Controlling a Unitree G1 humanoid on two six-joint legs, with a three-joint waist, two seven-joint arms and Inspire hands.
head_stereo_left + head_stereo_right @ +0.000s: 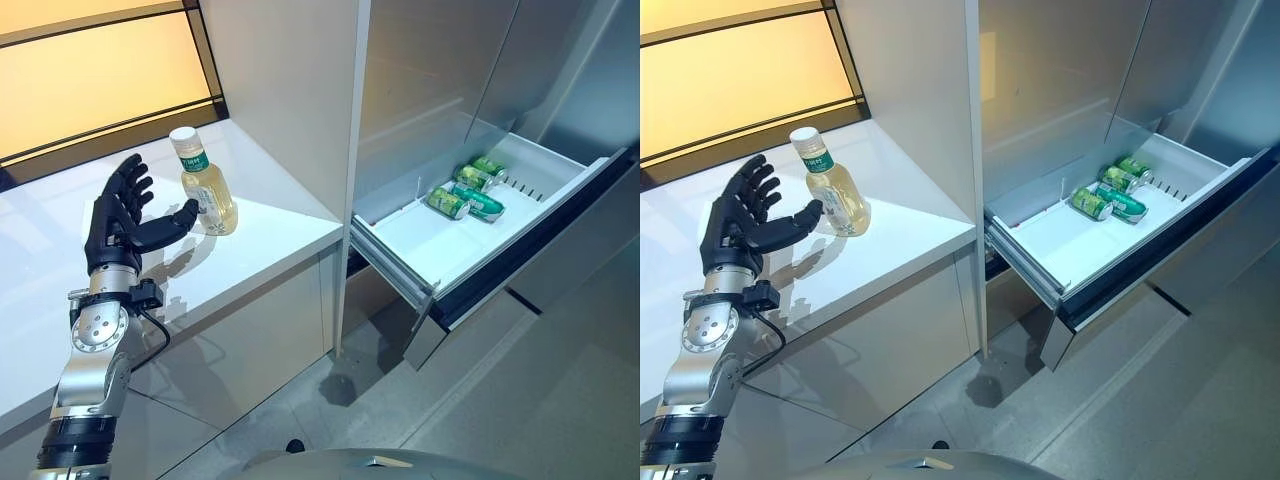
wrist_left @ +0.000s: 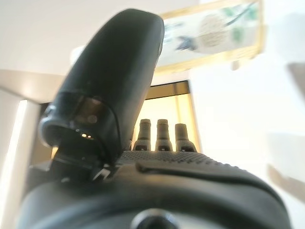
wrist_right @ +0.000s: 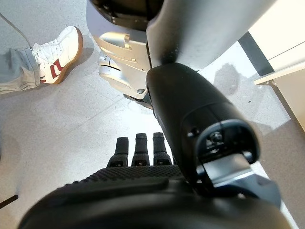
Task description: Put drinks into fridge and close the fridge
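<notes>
Bottle [image 1: 205,190] of yellow drink, white cap, stands upright on the white counter [image 1: 270,235], not yet gripped. Left hand [image 1: 118,222] is held just beside it with fingers spread and straight, thumb stretched toward the lower body of the bottle and at or nearly at its surface; contact cannot be confirmed. Nothing is held. Right hand [image 3: 143,157] is seen only in its wrist view, hanging over the floor near a person's shoe [image 3: 57,50], fingers straight, empty.

Fridge drawer [image 1: 520,225] is pulled out, well apart from the bottle; green cans [image 1: 466,190] lie at its back, front area free.

Judged step: grasp. Palm should be brought against the wide lower body, below the label, then fingers wrapped before any lift. A thumb-only push should be avoided: the bottle could be tipped.
</notes>
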